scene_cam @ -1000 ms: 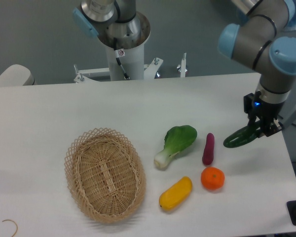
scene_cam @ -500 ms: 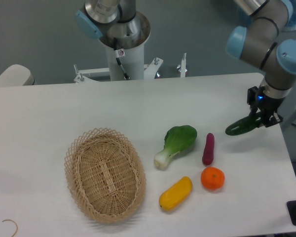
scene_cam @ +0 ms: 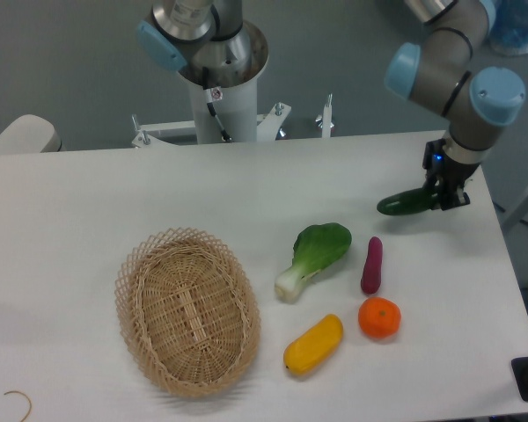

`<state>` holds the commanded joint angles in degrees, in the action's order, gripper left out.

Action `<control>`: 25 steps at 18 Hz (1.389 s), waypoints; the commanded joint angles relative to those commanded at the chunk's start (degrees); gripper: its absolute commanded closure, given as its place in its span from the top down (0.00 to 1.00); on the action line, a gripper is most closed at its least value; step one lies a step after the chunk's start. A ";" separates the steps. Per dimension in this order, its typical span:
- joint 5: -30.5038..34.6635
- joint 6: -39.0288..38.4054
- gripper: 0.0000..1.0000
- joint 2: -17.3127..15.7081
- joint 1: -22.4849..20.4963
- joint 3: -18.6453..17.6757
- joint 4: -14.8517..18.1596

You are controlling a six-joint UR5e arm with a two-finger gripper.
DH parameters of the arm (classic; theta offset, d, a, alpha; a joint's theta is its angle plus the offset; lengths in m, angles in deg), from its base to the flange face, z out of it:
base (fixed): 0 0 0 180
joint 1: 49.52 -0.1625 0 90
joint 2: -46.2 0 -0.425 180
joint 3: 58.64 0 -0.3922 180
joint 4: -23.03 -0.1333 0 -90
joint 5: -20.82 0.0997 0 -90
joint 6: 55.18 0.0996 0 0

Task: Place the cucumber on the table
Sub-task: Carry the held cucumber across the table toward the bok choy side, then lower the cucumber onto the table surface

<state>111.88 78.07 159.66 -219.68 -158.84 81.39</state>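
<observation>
The dark green glossy cucumber (scene_cam: pixel 405 203) hangs in the air, nearly level, over the far right part of the white table (scene_cam: pixel 158 193). My gripper (scene_cam: pixel 443 197) is shut on its right end and holds it above the tabletop, up and to the right of the purple vegetable (scene_cam: pixel 371 264). The cucumber's free end points left. The fingers are visible below the wrist.
An oval wicker basket (scene_cam: pixel 187 309) lies at the front left. A bok choy (scene_cam: pixel 314 256), a yellow vegetable (scene_cam: pixel 314 344) and an orange (scene_cam: pixel 379 317) lie in the middle right. The robot's base column (scene_cam: pixel 222 97) stands at the back. The table's right edge is close to the gripper.
My gripper has carried the cucumber down and to the back left, away from the right edge. The cucumber has turned from tilted to nearly level.
</observation>
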 joint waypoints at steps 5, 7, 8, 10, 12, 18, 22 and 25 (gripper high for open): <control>-0.17 -0.44 0.36 0.70 0.44 -0.26 0.00; -0.18 -1.75 0.37 0.79 0.53 -0.79 0.00; -0.26 -1.85 0.37 0.79 0.53 -1.05 0.00; -0.35 -2.02 0.38 0.88 0.53 -1.14 0.00; -0.35 -1.94 0.39 0.88 0.53 -1.14 0.00; -0.44 -1.94 0.47 0.97 0.53 -1.49 0.00; -0.35 -2.02 0.50 1.32 0.53 -1.58 -0.09; -0.35 -2.02 0.50 1.32 0.53 -1.76 -0.09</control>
<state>111.53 76.04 160.98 -219.15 -160.60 81.30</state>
